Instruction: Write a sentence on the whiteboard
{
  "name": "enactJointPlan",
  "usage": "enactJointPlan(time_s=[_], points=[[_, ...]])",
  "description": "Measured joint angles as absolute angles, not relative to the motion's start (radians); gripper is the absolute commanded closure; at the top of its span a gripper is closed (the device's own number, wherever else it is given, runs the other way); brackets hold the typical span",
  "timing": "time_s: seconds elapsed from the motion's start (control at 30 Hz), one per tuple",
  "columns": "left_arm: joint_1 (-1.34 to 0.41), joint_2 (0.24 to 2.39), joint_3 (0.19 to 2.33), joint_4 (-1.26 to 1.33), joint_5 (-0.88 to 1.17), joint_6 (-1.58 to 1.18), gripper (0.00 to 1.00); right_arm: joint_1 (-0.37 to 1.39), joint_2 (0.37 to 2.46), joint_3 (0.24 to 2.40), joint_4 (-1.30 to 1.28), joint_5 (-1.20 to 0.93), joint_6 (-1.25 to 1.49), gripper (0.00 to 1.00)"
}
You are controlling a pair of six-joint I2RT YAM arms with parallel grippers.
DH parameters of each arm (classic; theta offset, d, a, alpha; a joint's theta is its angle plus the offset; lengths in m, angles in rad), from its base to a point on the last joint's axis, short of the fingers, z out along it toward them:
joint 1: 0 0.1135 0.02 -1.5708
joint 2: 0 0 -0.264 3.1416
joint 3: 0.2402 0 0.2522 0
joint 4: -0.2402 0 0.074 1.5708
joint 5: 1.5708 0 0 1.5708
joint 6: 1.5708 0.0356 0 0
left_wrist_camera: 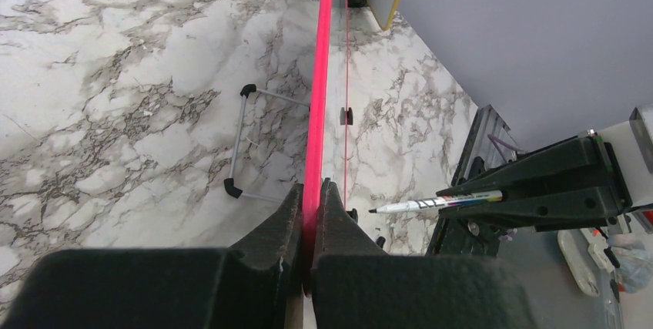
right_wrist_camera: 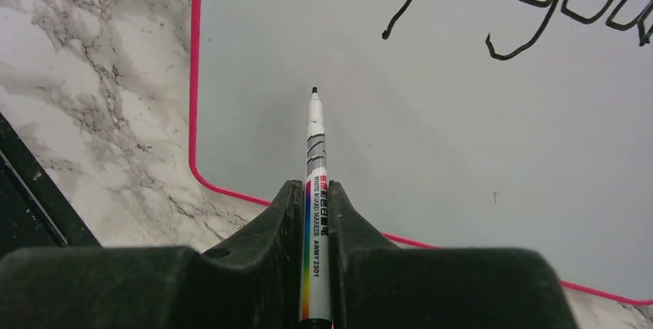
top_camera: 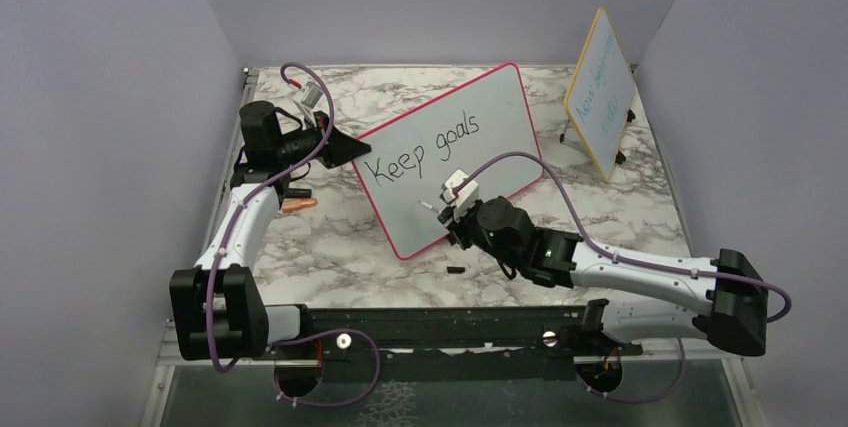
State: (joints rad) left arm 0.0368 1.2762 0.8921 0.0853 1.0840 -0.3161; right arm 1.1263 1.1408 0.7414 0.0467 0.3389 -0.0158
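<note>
"Keep goals", the first line of the sentence [top_camera: 420,145], is down in black, and the rest is yet to come. The whiteboard [top_camera: 470,117], glossy and round-cornered with a thin pink-red frame, stands tilted mid-way across the marbled table [top_camera: 340,247]. The left claw [left_wrist_camera: 313,194] is clamped tight on its nine o'clock edge. The right claw [right_wrist_camera: 316,202] pinches a slim rainbow-striped marker [right_wrist_camera: 316,144], tip by bare white toward six o'clock.

Pink-framed white whiteboard [top_camera: 405,215], black sentence [top_camera: 400,162], grey-veined marble table [top_camera: 330,237]

Yellow-framed board [top_camera: 600,92] standing on marble table [top_camera: 340,247].
</note>
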Motion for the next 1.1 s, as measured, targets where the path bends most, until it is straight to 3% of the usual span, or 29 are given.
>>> enactJointPlan(time_s=[1.1], points=[[0.036, 1.277, 0.892, 0.086, 1.084, -0.310, 1.00, 1.157, 1.319, 0.801, 0.140, 0.407, -0.019, 1.00]])
